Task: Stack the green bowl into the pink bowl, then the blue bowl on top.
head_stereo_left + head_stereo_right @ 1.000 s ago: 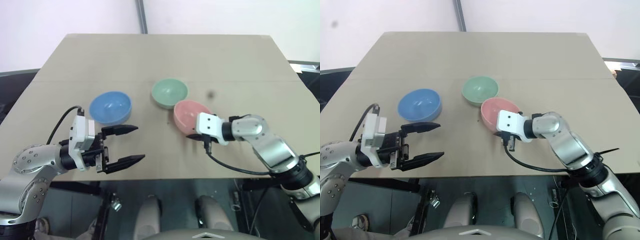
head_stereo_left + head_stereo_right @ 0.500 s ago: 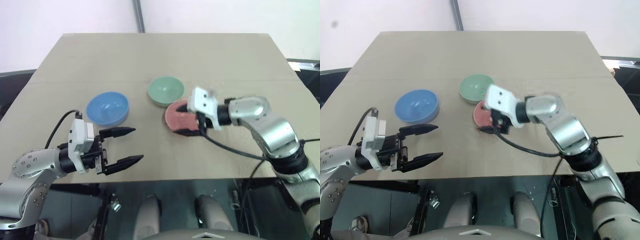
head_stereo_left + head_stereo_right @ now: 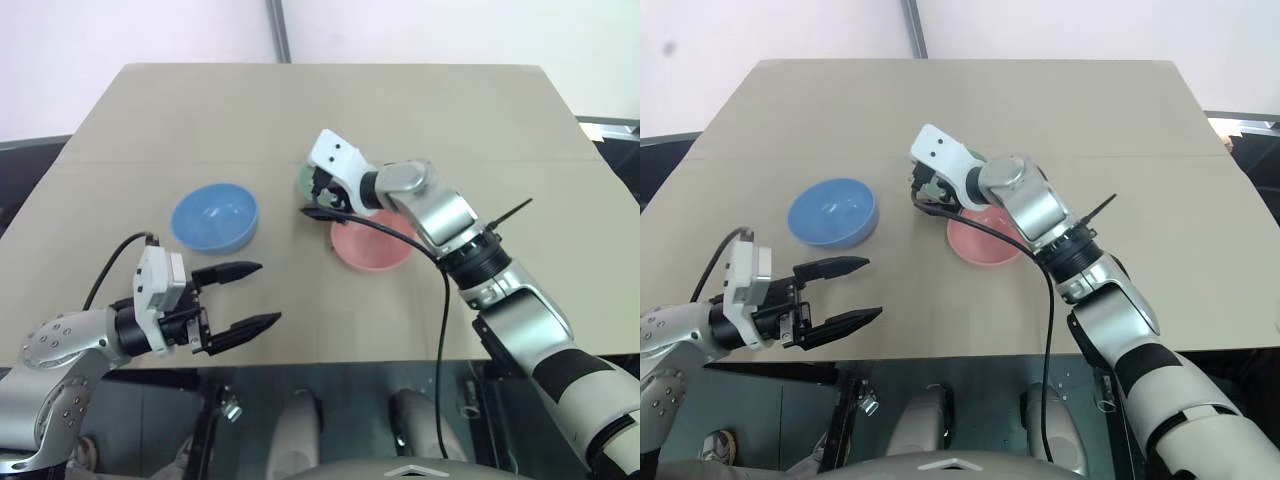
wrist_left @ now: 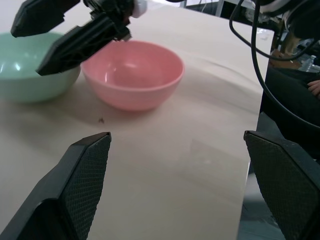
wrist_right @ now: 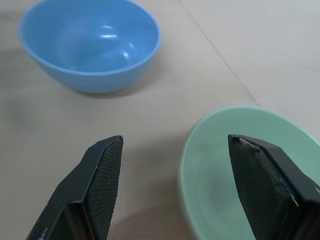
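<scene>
The green bowl [image 5: 245,165] stands on the table just beyond the pink bowl [image 3: 372,242], close beside it, and my right arm covers most of it in the head views. My right gripper [image 3: 312,195] hovers open over the green bowl's near rim, one finger above its hollow and the other above the table beside it. Both the pink bowl [image 4: 132,72] and the green bowl [image 4: 30,65] are empty. The blue bowl [image 3: 215,217] sits alone to the left, empty too. My left gripper [image 3: 245,295] is open near the table's front edge, below the blue bowl, holding nothing.
The bowls rest on a tan table [image 3: 450,110] with wide bare wood behind them and to the right. A black cable hangs from my right wrist across the pink bowl's front. A strut stands past the far edge.
My right gripper has opened, left the pink bowl's rim and swung forward and left to the green bowl. The pink bowl sits flat on the table. My left gripper has barely moved.
</scene>
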`<state>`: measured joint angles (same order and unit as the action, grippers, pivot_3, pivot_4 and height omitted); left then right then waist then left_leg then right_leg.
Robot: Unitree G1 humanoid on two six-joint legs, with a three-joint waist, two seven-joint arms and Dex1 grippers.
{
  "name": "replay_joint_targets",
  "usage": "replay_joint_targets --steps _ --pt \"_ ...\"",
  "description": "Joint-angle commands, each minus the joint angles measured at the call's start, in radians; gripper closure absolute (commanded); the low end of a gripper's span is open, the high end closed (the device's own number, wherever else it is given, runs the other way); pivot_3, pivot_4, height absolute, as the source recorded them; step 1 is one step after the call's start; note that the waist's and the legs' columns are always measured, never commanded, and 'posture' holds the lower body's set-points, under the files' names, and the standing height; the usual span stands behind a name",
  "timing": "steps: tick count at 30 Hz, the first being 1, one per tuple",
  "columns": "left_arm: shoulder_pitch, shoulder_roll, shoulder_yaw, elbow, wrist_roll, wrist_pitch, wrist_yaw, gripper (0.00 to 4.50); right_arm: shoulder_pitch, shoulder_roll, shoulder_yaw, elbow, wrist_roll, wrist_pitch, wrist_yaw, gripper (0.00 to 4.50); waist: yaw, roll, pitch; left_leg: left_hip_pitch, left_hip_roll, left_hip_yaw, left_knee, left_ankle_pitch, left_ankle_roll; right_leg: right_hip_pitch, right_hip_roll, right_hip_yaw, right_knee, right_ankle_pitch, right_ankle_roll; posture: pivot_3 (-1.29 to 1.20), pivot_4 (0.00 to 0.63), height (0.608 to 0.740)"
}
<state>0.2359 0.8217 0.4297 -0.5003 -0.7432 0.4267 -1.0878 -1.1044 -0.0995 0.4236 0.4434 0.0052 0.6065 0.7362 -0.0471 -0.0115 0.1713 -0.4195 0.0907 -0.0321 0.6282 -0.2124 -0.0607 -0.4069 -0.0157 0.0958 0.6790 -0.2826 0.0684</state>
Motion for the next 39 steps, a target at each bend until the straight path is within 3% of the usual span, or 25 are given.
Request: replay_joint_targets --steps 1,3,4,8,9,10,12,19,23,28,32,35,39 --pt "0.023 0.007 0.055 -0.059 -0.025 -0.003 0.006 0.0 -0.046 0.022 0.011 0.077 -0.029 -0.054 0.02 0.75 0.002 0.0 0.0 0.0 0.0 0.0 0.0 0.0 0.0 -0.001 0.0 0.0 0.0 0.0 0.0 0.0 0.15 0.74" --pt "0.037 0.003 0.06 -0.077 -0.027 -0.001 0.015 0.0 -0.053 0.033 0.017 0.122 -0.042 -0.07 0.035 0.75 0.001 0.0 0.0 -0.001 0.0 0.0 0.0 0.0 0.0 -0.001 0.0 0.0 0.001 0.0 0.0 0.0 0.15 0.74" --pt "0.04 0.002 0.06 -0.082 -0.028 0.0 0.018 0.0 -0.055 0.036 0.016 0.136 -0.047 -0.077 0.039 1.35 0.001 0.0 0.0 -0.001 0.0 0.0 0.0 0.0 0.0 -0.001 0.0 0.0 0.001 0.0 0.0 0.0 0.15 0.74" --pt "0.055 -0.006 0.064 -0.106 -0.033 0.004 0.037 0.0 -0.071 0.069 0.023 0.221 -0.085 -0.144 0.024 3.01 0.0 0.0 0.0 -0.001 0.0 0.0 0.0 0.0 0.0 -0.002 0.0 0.0 0.001 0.0 0.0 0.0 0.15 0.74" --pt "0.059 -0.008 0.065 -0.11 -0.033 0.003 0.04 0.0 -0.076 0.079 0.02 0.238 -0.092 -0.159 0.016 3.24 -0.003 0.0 0.0 -0.001 0.0 0.0 0.0 0.0 0.0 -0.002 0.0 0.0 0.001 0.0 0.0 0.0 0.15 0.74" --pt "0.061 -0.009 0.065 -0.114 -0.034 0.003 0.043 0.0 -0.079 0.086 0.016 0.251 -0.099 -0.172 0.01 3.98 -0.005 0.0 0.0 -0.001 0.0 0.0 0.0 0.0 0.0 -0.002 0.0 0.0 0.001 0.0 0.0 0.0 0.15 0.74" --pt "0.065 -0.013 0.064 -0.121 -0.038 0.005 0.054 0.0 -0.088 0.093 0.016 0.273 -0.121 -0.208 -0.007 4.42 -0.012 0.0 0.0 -0.002 0.0 0.0 0.0 0.0 0.0 -0.002 0.0 0.0 0.001 0.0 0.0 0.0 0.15 0.74" --pt "0.065 -0.015 0.057 -0.126 -0.042 0.001 0.073 0.0 -0.12 0.077 -0.035 0.189 -0.124 -0.292 -0.009 4.42 -0.02 0.0 0.001 -0.003 0.0 0.0 0.0 0.0 0.0 -0.003 0.0 0.0 0.001 0.0 0.0 0.0 0.15 0.74" --pt "0.057 -0.016 0.05 -0.122 -0.044 0.003 0.079 0.0 -0.082 -0.003 -0.075 -0.102 -0.041 -0.131 0.129 4.42 -0.017 0.0 0.001 -0.009 0.0 -0.001 0.0 0.0 0.0 -0.008 0.0 -0.001 0.001 0.0 0.0 0.0 0.15 0.74" --pt "0.019 -0.012 0.024 -0.092 -0.038 0.004 0.076 0.0 0.1 -0.262 -0.124 -0.644 0.111 0.221 0.273 4.42 0.014 -0.001 0.0 -0.012 0.0 -0.003 0.001 0.0 0.0 -0.007 -0.001 -0.004 -0.002 0.0 0.0 0.0 0.15 0.74" --pt "-0.015 -0.012 0.008 -0.059 -0.037 0.006 0.073 0.0 0.266 -0.392 -0.137 -0.92 0.212 0.431 0.268 4.42 0.01 0.0 0.001 -0.011 0.0 -0.002 0.004 0.0 0.0 -0.007 -0.001 -0.003 0.0 0.0 0.0 0.0 0.15 0.74" --pt "-0.064 -0.015 -0.013 -0.027 -0.041 0.015 0.084 0.0 0.347 -0.395 -0.113 -0.985 0.245 0.487 0.217 4.42 -0.004 0.0 0.001 -0.009 0.0 -0.002 0.004 0.0 0.0 -0.007 0.001 -0.002 0.002 0.0 0.0 0.0 0.15 0.74" --pt "-0.116 -0.021 -0.013 -0.02 -0.035 0.05 0.151 0.0 0.367 -0.393 -0.063 -0.922 0.188 0.41 0.13 2.8 -0.012 0.0 0.001 -0.008 0.0 -0.002 0.006 0.0 0.0 -0.007 0.001 -0.001 0.004 0.0 0.0 0.0 0.15 0.74"
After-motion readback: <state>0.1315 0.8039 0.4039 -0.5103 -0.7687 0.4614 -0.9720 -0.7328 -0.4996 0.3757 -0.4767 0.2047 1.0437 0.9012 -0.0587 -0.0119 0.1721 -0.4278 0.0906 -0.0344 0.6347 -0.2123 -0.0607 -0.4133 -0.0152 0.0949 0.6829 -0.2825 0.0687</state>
